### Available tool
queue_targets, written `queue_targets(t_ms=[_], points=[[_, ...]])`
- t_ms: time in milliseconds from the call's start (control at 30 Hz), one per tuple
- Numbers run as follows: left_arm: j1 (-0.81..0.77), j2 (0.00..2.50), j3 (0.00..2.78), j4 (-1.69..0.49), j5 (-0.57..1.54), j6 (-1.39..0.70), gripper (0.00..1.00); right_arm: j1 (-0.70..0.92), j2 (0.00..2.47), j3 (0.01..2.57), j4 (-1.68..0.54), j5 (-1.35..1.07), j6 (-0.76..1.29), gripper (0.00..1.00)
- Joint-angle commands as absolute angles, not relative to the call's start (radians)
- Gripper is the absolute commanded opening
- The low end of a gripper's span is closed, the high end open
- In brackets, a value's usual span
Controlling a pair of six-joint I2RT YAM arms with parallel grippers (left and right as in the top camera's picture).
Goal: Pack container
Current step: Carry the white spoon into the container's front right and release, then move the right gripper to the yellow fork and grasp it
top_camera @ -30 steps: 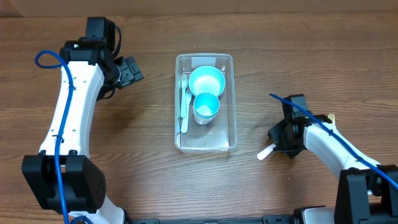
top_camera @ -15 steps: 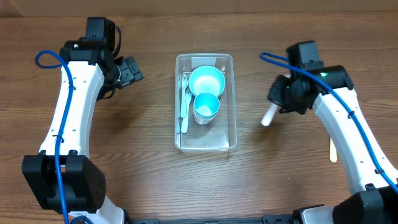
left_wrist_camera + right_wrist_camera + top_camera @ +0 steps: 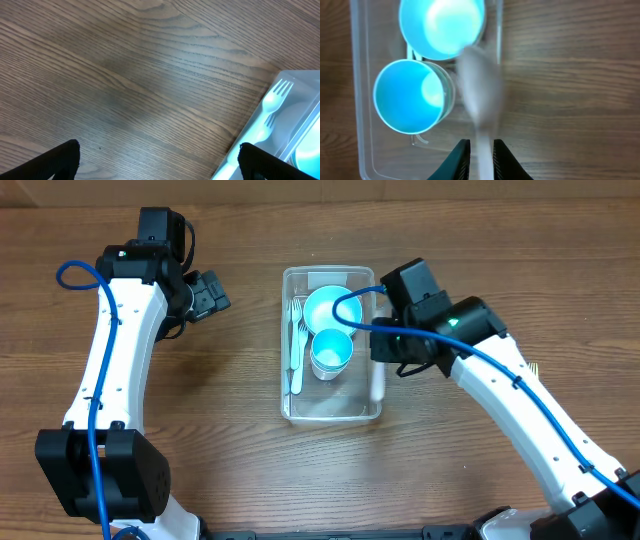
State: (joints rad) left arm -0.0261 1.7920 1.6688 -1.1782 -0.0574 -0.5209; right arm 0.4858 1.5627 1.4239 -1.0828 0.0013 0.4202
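The container (image 3: pixel 284 350), a clear rectangular bin, sits mid-table. It holds a light-blue bowl (image 3: pixel 332 309), a light-blue cup (image 3: pixel 332 352) and pale forks (image 3: pixel 296 345). My right gripper (image 3: pixel 386 362) is shut on a white spoon (image 3: pixel 378 385) and holds it over the bin's right rim. In the right wrist view the spoon (image 3: pixel 480 90) sticks out from the jaws (image 3: pixel 481 146), blurred, beside the cup (image 3: pixel 410 97) and bowl (image 3: pixel 442 25). My left gripper (image 3: pixel 215 292) is open and empty, left of the bin; its wrist view shows its fingers (image 3: pixel 160 160) over bare wood and a fork (image 3: pixel 277 95).
The tip of a thin wooden utensil (image 3: pixel 536 366) shows on the table beside my right arm. Wood tabletop (image 3: pixel 220 420) lies all round the bin. My left arm stretches along the table's left side.
My right arm has swung from the table's right front up and left to the bin, carrying the white spoon. The left arm has not moved.
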Motion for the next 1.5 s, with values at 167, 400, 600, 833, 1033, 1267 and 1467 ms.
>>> queue_targets(t_ms=[167, 400, 600, 833, 1033, 1267, 1467], points=[[-0.027, 1.787, 1.675, -1.174, -0.062, -0.509, 1.00, 0.517, 1.565, 1.356, -1.015, 0.037, 0.418, 0.18], [-0.027, 1.787, 1.675, -1.174, -0.062, -0.509, 1.00, 0.399, 1.551, 1.357, -1.068, 0.036, 0.418, 0.23], [-0.027, 1.787, 1.675, -1.174, -0.062, -0.509, 1.00, 0.132, 1.477, 1.357, -1.179, 0.036, 0.418, 0.30], [-0.027, 1.787, 1.675, -1.174, -0.062, -0.509, 1.00, -0.212, 1.482, 1.350, -1.290, 0.068, 0.336, 1.00], [-0.027, 1.787, 1.675, -1.174, -0.062, -0.509, 1.00, -0.323, 1.517, 1.343, -1.245, 0.075, 0.302, 1.00], [-0.027, 1.787, 1.675, -1.174, -0.062, -0.509, 1.00, -0.332, 1.517, 1.338, -1.202, 0.089, 0.128, 1.00], [-0.027, 1.787, 1.675, -1.174, -0.062, -0.509, 1.00, -0.341, 1.547, 1.278, -1.095, 0.147, 0.096, 1.00]])
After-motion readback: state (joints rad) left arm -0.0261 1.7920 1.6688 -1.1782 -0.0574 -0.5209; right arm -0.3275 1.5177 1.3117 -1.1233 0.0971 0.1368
